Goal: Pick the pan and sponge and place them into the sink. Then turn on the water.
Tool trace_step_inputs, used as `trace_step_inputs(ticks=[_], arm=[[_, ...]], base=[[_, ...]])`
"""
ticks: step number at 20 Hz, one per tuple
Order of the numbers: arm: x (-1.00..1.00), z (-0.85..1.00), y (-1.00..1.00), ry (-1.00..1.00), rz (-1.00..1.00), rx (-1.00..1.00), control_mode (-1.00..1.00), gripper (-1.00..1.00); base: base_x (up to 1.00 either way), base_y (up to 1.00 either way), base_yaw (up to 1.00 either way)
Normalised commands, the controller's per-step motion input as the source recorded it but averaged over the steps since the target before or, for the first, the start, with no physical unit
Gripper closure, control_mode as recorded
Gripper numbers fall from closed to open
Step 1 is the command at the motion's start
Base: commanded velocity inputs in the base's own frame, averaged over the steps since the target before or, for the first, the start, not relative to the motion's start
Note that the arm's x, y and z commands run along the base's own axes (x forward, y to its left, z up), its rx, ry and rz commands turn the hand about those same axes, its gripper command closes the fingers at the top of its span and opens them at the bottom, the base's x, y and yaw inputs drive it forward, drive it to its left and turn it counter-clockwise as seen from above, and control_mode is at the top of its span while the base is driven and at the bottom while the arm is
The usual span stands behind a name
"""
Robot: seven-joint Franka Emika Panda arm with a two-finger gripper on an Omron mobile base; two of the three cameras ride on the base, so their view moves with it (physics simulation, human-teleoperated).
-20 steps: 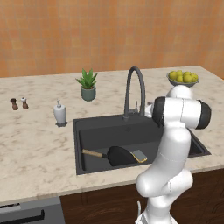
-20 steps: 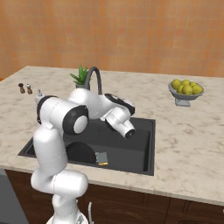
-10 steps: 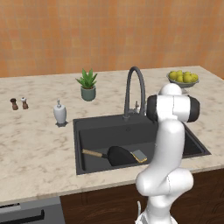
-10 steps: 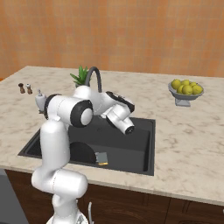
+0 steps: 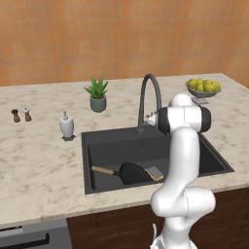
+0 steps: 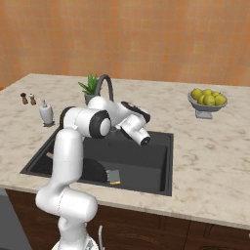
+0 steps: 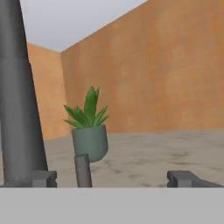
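Currently the round black frying pan with the long light wooden handle (image 5: pixel 132 172) lies in the large rectangular dark grey sink basin (image 5: pixel 104 146), toward its front, handle pointing left; the small flat yellow sponge with grey-green face (image 5: pixel 155 172) lies touching the pan's right edge, also in the basin; in the right base view the sponge (image 6: pixel 113 176) sits by the front wall; the tall dark arched faucet (image 5: pixel 148 99) stands at the basin's back rim, no stream at its tip; the two-finger gripper (image 7: pixel 116 178) is up near the faucet, jaws apart, nothing between them; hand view has the faucet column (image 7: pixel 19 100) at left, a small dark lever (image 7: pixel 82 170) between the fingertips, and a green spiky plant in a grey-green pot (image 7: pixel 89 131) behind on the beige marbled tabletop (image 7: pixel 175 151); no readable writing or labels.
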Motion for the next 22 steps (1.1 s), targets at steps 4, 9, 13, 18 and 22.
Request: trace_step_inputs(ticks=[4, 9, 13, 18, 22], arm=[[0.41, -0.21, 0.0, 0.0, 0.0, 0.0, -1.0, -1.0], [0.16, -0.1, -0.05, 0.02, -0.02, 0.0, -1.0, 1.0], [0.0, 0.0, -0.18, 0.06, -0.13, 0.0, -1.0, 1.0], [0.0, 0.0, -0.5, 0.19, -0.19, 0.02, -1.0, 1.0], [0.0, 0.0, -0.97, 0.26, -0.13, 0.13, -1.0, 1.0]], base=[[0.0, 0.0, 0.0], [0.0, 0.0, 0.0], [0.0, 0.0, 0.0], [0.0, 0.0, 0.0], [0.0, 0.0, 0.0]])
